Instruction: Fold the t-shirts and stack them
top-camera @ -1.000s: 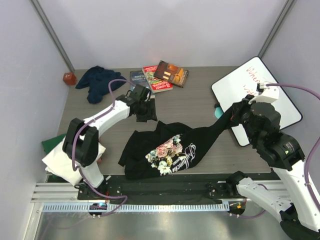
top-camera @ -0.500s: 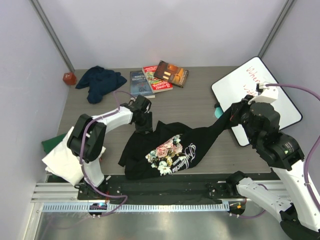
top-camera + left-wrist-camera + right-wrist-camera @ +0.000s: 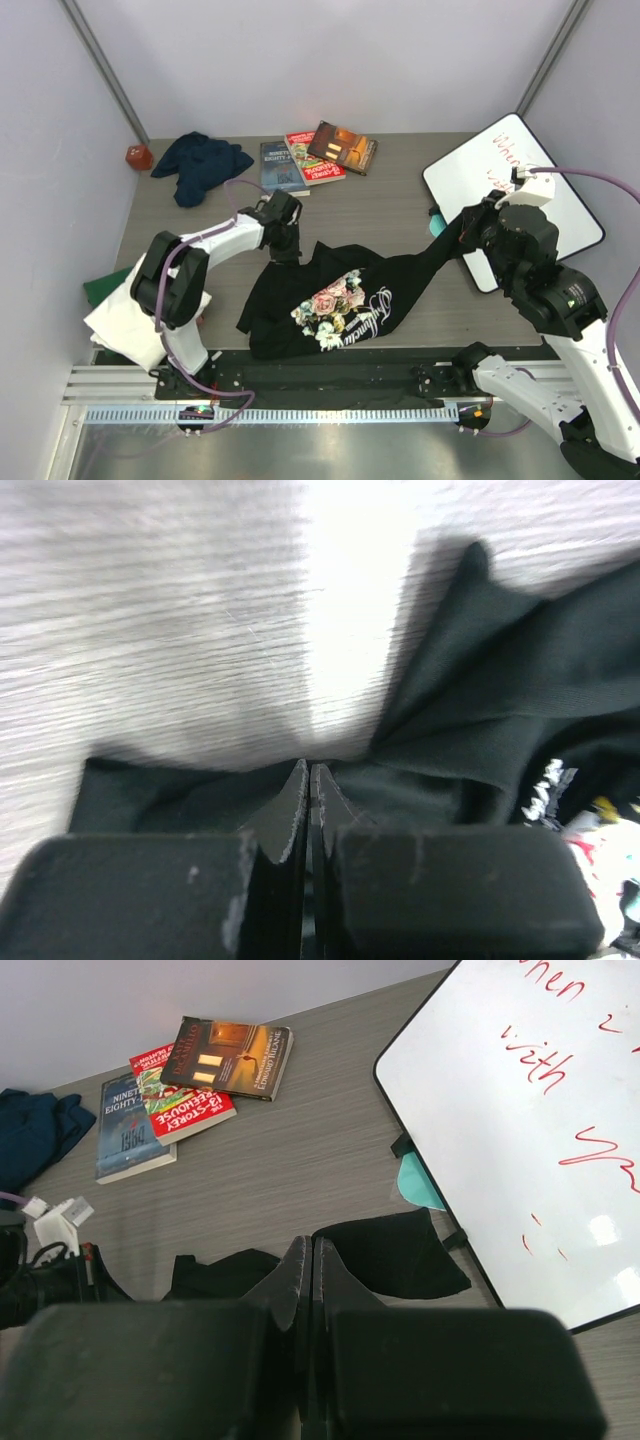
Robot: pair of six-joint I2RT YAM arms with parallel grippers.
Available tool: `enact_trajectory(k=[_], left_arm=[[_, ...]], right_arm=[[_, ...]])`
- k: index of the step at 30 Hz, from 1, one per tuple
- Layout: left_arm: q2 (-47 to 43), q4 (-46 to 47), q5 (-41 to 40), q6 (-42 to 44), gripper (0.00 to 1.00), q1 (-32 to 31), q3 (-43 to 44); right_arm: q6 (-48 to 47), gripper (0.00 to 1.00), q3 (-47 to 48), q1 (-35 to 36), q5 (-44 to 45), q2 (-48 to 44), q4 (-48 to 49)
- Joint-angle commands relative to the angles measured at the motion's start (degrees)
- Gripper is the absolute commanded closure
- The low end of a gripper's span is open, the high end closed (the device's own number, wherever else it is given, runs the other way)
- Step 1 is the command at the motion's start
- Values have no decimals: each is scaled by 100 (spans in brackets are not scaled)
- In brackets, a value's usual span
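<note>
The black t-shirt [image 3: 330, 300] with the rose print lies crumpled mid-table. My left gripper [image 3: 286, 246] is down at its far left edge; in the left wrist view the jaws [image 3: 308, 771] are shut, with folds of black cloth [image 3: 470, 710] running into the tips. My right gripper [image 3: 463, 232] is shut on the shirt's right corner and holds it off the table, black cloth [image 3: 395, 1250] hanging on both sides of the closed tips [image 3: 310, 1245]. A navy t-shirt [image 3: 200, 162] sits bunched at the back left. Folded white [image 3: 125, 325] and green [image 3: 105, 285] shirts lie at the left edge.
Three books [image 3: 315, 155] lie at the back centre. A whiteboard [image 3: 510, 190] with red writing covers the right side, a teal mat [image 3: 415, 1182] poking out from under it. A small red object [image 3: 138, 156] sits in the back left corner.
My left gripper came down from above the table onto the shirt's far left edge and closed from wide open to shut. The right arm has not moved.
</note>
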Motion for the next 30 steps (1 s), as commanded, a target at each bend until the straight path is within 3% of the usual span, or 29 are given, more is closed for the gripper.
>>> enact_trajectory(k=[1,4,13,16,17,19,20,30], left_arm=[[-708,-33,-612,3,100,20,409],[-1033,-147,-920,-6,100,38,628],[-1166,-586,-632,178,100,99,1059],[-1095,-920,-289,196,80,99,1017],[-1157,-921,-201,187,65,99,929],[-1471,-730,-200,82,55,99,491],[-1595,-676,-226,56,45,99,358],[-1913,-658,-499,64,42,99,-469]], right_arm=[[51,99,-55,-7,40,-10,326],[77,99,-108,-16,31,-37,335],[60,99,-125,-16,13,-54,352],[42,99,-116,-16,13,-28,361],[51,99,-125,-16,4,-28,361],[51,99,-134,-16,-4,-19,370],[51,99,-134,-16,-13,-19,387],[113,99,-204,-16,-145,-10,467]])
